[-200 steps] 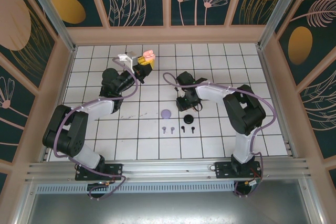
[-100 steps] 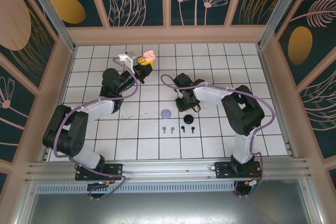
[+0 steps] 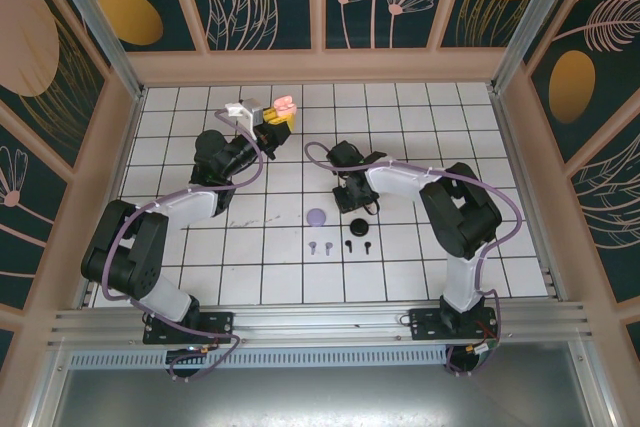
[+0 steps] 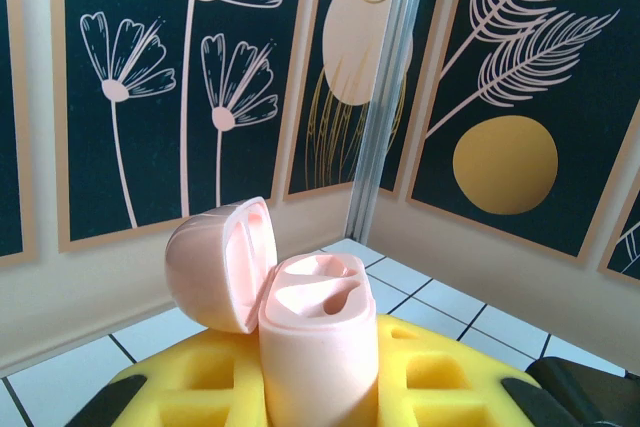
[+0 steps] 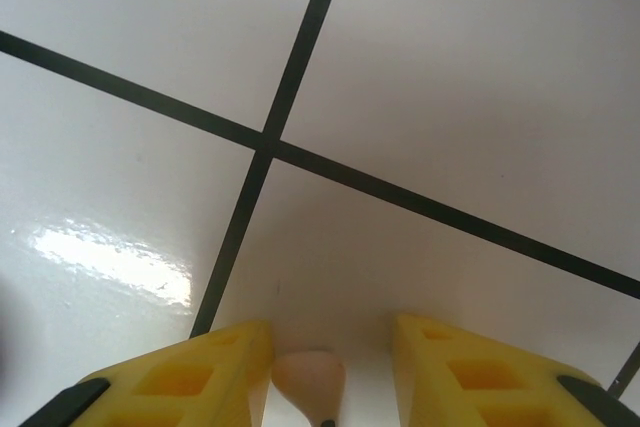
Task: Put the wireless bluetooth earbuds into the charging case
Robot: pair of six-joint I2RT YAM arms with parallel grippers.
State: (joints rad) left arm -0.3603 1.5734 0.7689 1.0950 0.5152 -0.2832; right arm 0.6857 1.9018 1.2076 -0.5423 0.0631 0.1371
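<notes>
Over the white tiled desk [image 3: 420, 117], my left tool [image 3: 277, 117] is clamping the open pink case [image 4: 318, 347] upright, its lid [image 4: 215, 262] hanging back. My right tool [image 5: 328, 332] is pointing down near the desk's middle, standing narrow around a pink earbud [image 5: 308, 379]. I cannot tell whether it is pinching it. Lilac earbuds [image 3: 312, 247] and black earbuds [image 3: 349, 246] are lying on the desk, nearer my bases.

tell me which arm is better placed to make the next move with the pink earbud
Right, likely. The right gripper has a pink earbud between its jaws; the left gripper is shut on the open pink charging case, sockets empty.
</notes>
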